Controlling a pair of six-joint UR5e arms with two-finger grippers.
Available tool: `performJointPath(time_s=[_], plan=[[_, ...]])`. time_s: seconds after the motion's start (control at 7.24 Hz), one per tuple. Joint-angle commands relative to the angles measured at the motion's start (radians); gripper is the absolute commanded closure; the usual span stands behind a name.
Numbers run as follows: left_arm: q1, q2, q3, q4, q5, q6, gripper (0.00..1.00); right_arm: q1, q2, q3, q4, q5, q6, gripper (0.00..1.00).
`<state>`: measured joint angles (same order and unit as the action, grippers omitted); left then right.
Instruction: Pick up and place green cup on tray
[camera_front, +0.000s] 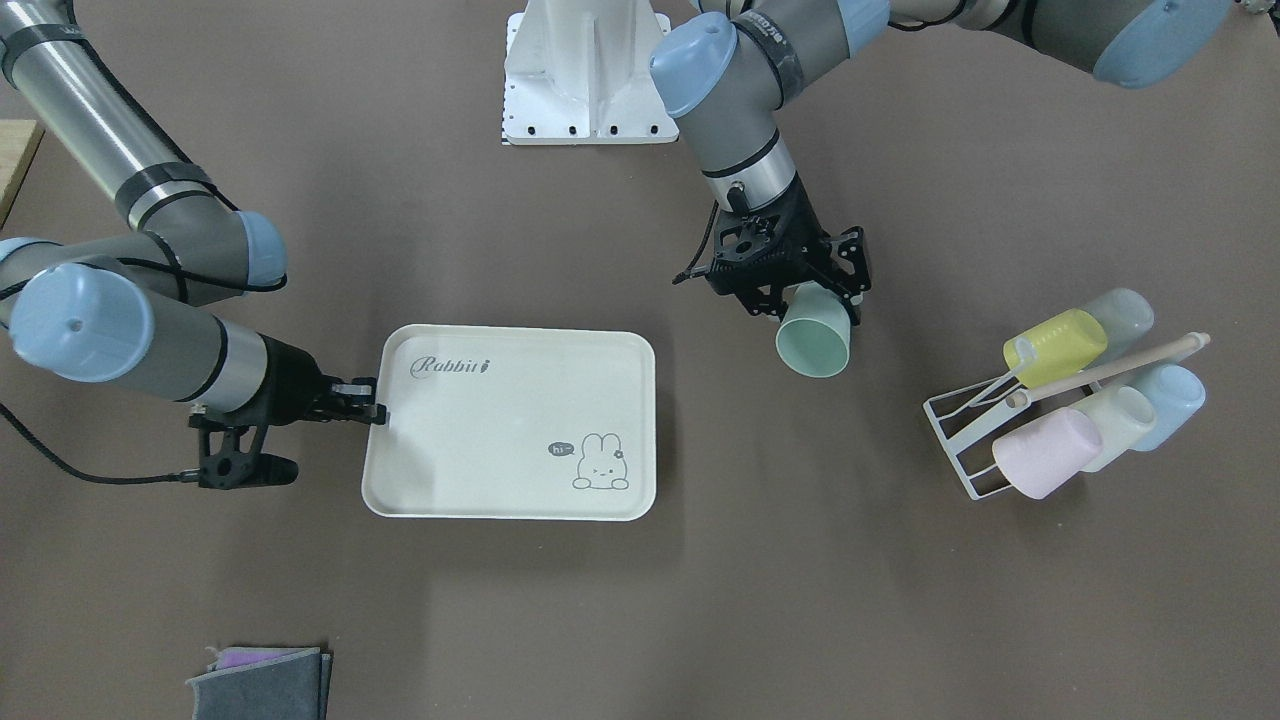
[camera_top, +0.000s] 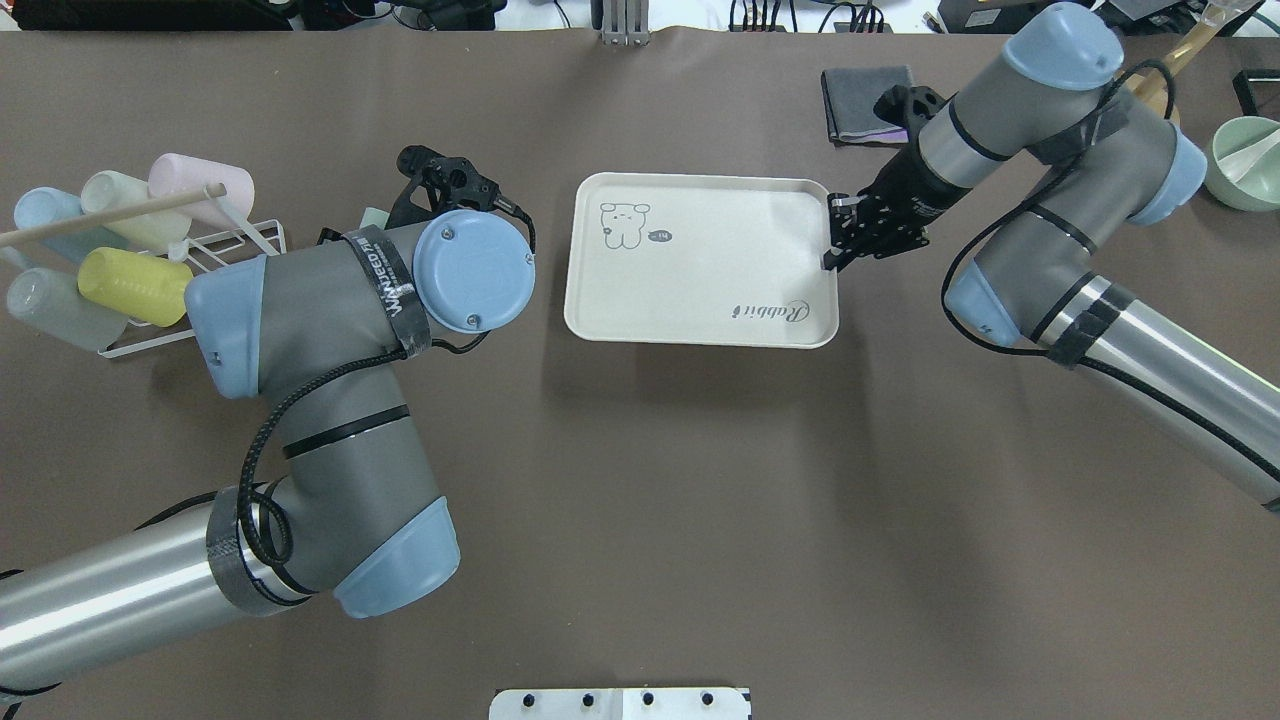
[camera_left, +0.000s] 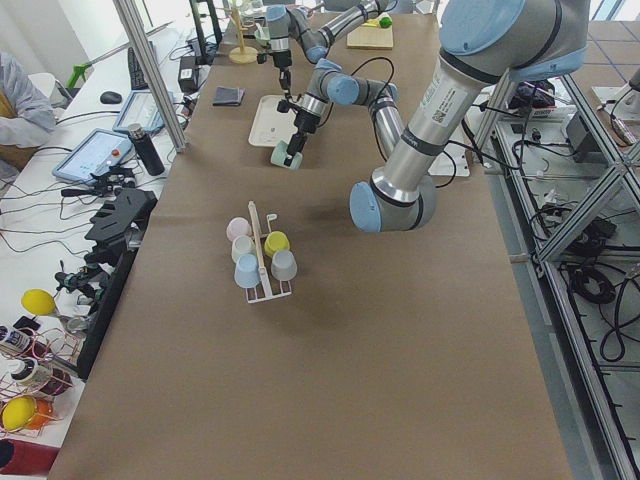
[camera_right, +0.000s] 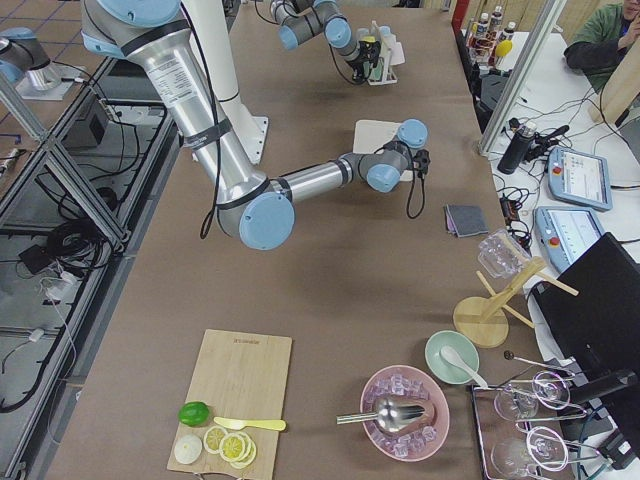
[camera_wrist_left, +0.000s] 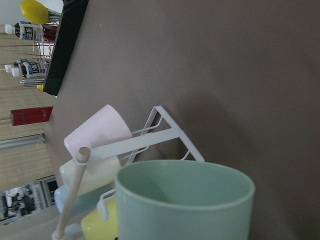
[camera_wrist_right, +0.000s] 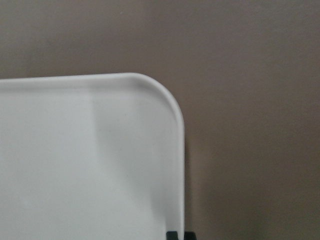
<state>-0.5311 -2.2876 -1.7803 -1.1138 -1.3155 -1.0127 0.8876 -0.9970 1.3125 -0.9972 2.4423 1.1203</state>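
- Overhead and front-facing: look down from opposite sides, share tray (camera_top: 700, 290).
- Side views: ends of table (camera_left: 400, 350), distant.
- Wrists: close on green cup (camera_wrist_left: 185, 200), tray corner.

The robot's right gripper holds a cream tray (camera_front: 480, 440) up over the middle of the brown worktop, with its "Rabbit" script and bunny drawing facing up. Toward the robot's left end stands a white wire rack (camera_front: 960, 445) holding pastel cups (camera_front: 1050, 452) upside down. Folded grey and purple cloths (camera_front: 262, 682) lie at the far edge from the robot, and its white base plate (camera_front: 588, 75) at the near edge. At the right end lie a wooden cutting board (camera_right: 237, 390), a pink bowl (camera_right: 403, 413) of ice and a green bowl (camera_right: 452, 357).
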Motion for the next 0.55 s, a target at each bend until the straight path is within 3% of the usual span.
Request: performJointPath(time_s=[0.0,0.28,0.41], plan=[[0.009,-0.018,0.106,-0.372,0.057,-0.152,0.84,-0.070,0.075,-0.010,-0.006,-0.084,0.041,1.00],[0.019,-0.038,0.208,-0.692,0.177,-0.153,0.84,-0.119,0.087,-0.031,0.006,-0.208,0.015,1.00],[0.019,-0.035,0.214,-0.787,0.200,-0.153,0.84,-0.119,0.089,-0.048,0.009,-0.210,0.001,1.00]])
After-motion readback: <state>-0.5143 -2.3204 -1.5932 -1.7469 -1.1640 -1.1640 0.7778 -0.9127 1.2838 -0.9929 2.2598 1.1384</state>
